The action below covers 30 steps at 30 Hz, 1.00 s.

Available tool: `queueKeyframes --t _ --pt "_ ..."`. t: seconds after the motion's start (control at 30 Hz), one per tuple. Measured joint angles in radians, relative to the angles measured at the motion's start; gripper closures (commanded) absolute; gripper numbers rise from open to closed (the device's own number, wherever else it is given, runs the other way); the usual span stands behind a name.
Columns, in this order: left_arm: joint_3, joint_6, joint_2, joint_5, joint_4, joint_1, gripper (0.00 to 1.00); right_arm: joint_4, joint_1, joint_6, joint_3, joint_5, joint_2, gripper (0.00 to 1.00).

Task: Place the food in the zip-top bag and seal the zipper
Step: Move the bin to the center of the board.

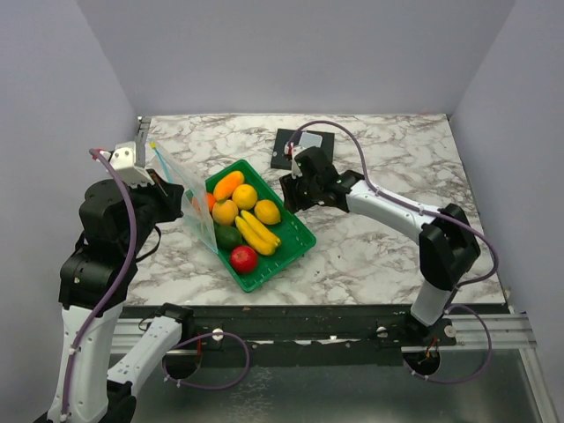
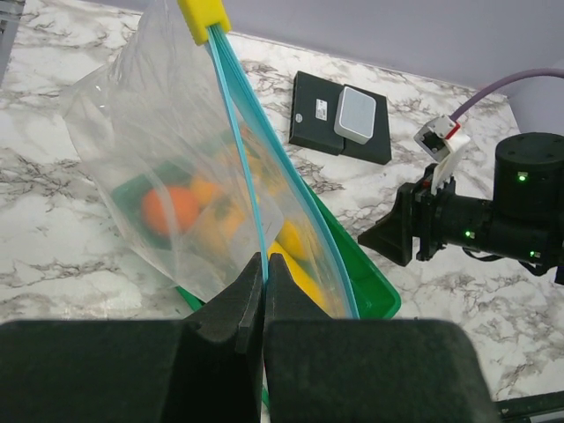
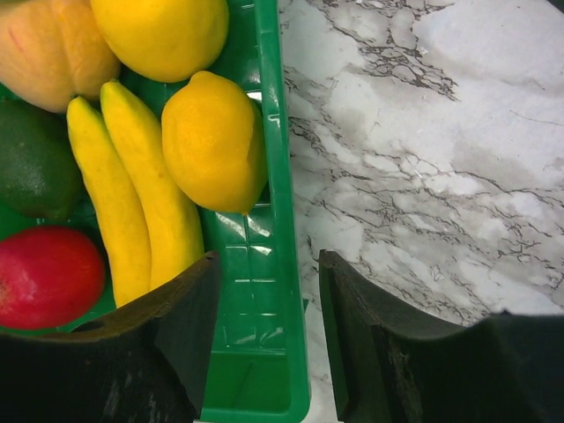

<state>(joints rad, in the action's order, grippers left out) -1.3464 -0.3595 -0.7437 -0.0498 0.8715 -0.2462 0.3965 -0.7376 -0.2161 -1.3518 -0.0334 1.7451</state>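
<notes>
The clear zip-top bag (image 2: 132, 132) hangs upright at the green tray's left end, and my left gripper (image 2: 264, 263) is shut on its light-blue zipper (image 2: 238, 132). A yellow slider (image 2: 204, 19) sits at the strip's far end. The food lies in the green tray (image 1: 295, 236): bananas (image 3: 132, 194), a lemon (image 3: 211, 141), a red fruit (image 3: 44, 273), a green one (image 3: 31, 159) and other yellow and orange ones. An orange fruit (image 2: 172, 210) shows through the bag; inside or behind, I cannot tell. My right gripper (image 3: 267, 260) is open and straddles the tray's rim (image 3: 273, 176) without touching it.
A black flat device (image 1: 304, 148) with a pale block on it lies at the back of the marble table (image 1: 379, 256). Grey walls close in the table on the left, back and right.
</notes>
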Motion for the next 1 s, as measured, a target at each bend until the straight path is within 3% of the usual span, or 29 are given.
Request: queueKeyframes --t 0.67,0.77,1.0 --pt "0.002 0.002 0.018 0.0 0.017 0.0 1.0 0.024 -0.011 -0.02 -0.043 0.049 0.164 0.58" --pt "0.003 0.002 0.018 0.0 0.022 0.0 1.0 0.025 -0.019 -0.02 -0.056 0.05 0.188 0.65" --pt "0.014 0.002 0.023 0.0 0.03 0.0 1.0 0.032 -0.028 -0.014 -0.059 0.062 0.194 0.92"
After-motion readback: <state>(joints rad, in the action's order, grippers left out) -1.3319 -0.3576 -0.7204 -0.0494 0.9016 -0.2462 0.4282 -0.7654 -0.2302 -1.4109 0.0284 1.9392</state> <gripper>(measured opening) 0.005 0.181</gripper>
